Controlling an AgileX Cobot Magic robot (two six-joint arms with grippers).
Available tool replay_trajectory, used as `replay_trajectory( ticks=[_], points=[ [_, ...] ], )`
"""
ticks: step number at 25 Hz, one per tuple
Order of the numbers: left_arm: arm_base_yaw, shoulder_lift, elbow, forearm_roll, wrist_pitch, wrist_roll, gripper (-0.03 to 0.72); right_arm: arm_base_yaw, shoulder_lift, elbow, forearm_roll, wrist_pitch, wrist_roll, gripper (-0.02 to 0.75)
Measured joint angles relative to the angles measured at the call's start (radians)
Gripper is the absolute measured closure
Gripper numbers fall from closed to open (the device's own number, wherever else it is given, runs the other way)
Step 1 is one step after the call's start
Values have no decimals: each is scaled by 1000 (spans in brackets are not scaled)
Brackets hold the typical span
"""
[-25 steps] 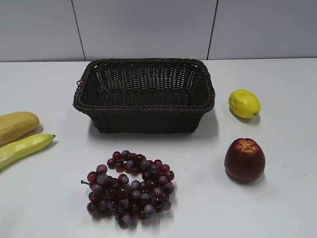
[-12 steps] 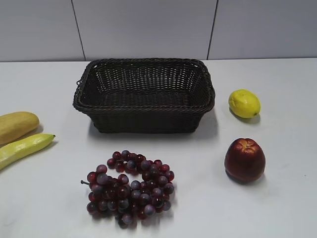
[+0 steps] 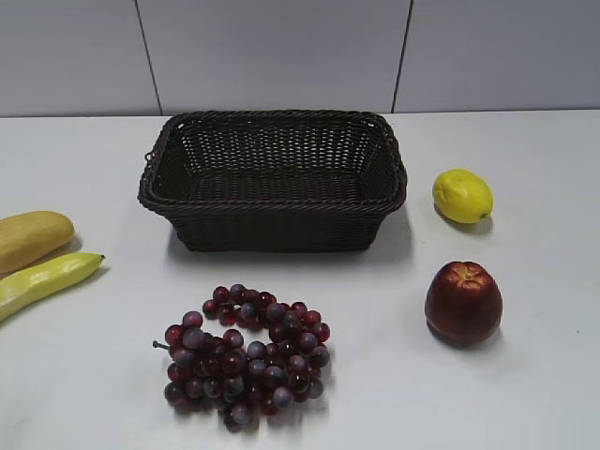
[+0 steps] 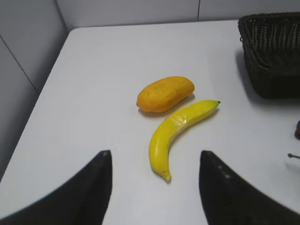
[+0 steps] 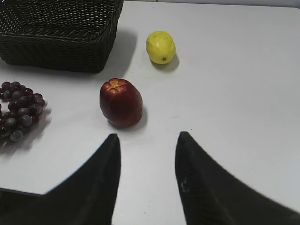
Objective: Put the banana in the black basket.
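Observation:
The banana [image 3: 42, 279] lies on the white table at the far left of the exterior view, partly cut off by the frame edge. In the left wrist view the banana [image 4: 176, 133] lies whole, curved, its near end between and just ahead of my open, empty left gripper [image 4: 154, 154]. The black basket [image 3: 274, 178] stands empty at the table's middle back; its corner shows in the left wrist view [image 4: 272, 51] and it also shows in the right wrist view [image 5: 56, 33]. My right gripper [image 5: 147, 138] is open and empty, above bare table near the apple. Neither gripper shows in the exterior view.
An orange-yellow oblong fruit [image 3: 28, 236] lies just behind the banana, also in the left wrist view [image 4: 165, 93]. A bunch of dark red grapes [image 3: 246, 354] lies in front of the basket. A red apple [image 3: 462, 302] and a lemon [image 3: 461, 195] lie to its right.

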Motion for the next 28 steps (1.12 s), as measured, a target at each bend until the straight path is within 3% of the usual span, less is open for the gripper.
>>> replay_trajectory(
  ticks=[17,28],
  points=[
    [-4,852,-65,0,-302,192,34,0,0,0,0,0,0,439],
    [-96,1224,-219,-41,-400,395,34,0,0,0,0,0,0,439]
  ],
)
